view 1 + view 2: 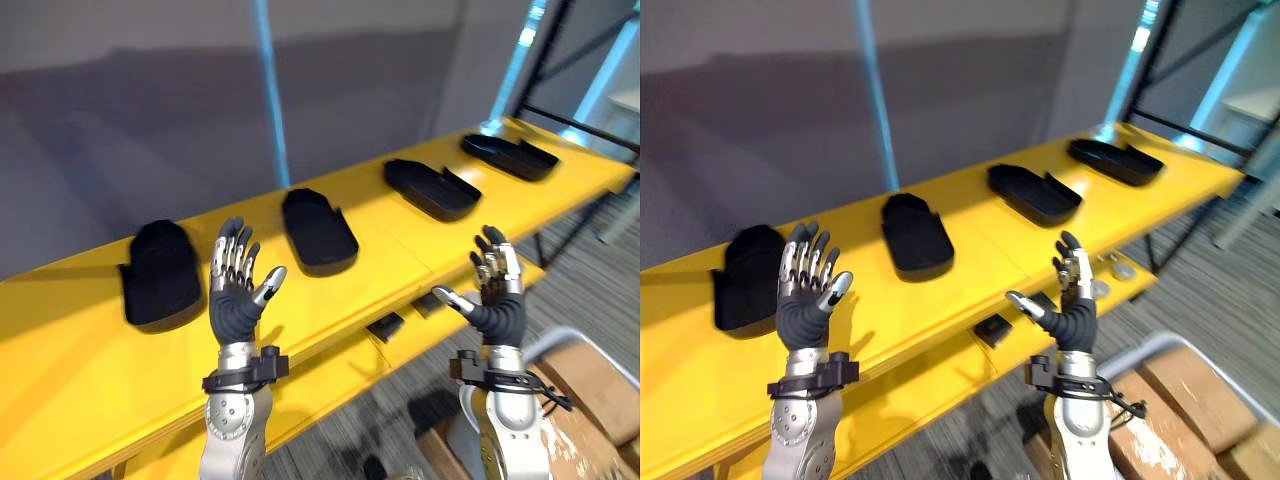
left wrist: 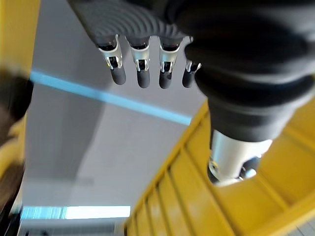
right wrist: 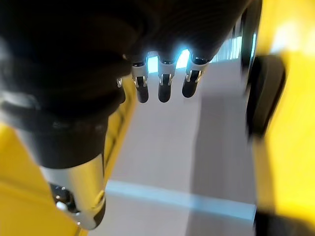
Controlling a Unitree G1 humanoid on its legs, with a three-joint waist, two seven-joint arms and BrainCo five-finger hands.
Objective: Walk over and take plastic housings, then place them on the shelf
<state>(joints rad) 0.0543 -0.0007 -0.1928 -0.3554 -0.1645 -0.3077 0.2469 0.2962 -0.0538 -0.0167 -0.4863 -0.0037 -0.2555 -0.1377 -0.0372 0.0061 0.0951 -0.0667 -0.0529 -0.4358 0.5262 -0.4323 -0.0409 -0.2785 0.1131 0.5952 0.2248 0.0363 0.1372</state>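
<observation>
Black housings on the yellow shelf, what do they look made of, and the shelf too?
Housings: likely moulded plastic, matte black, with thin raised walls and rounded ends. Shelf: probably painted metal, smooth yellow with a soft sheen and a seam between panels, though I cannot be sure.

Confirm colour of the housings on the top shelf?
Black, all four housings, on a yellow shelf. Left eye view shows it best.

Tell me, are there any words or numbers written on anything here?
No words or numbers can be read here.
The black housings are plain, and so is the yellow shelf.
The cardboard box has pale marks, too blurred to read as letters.
</observation>
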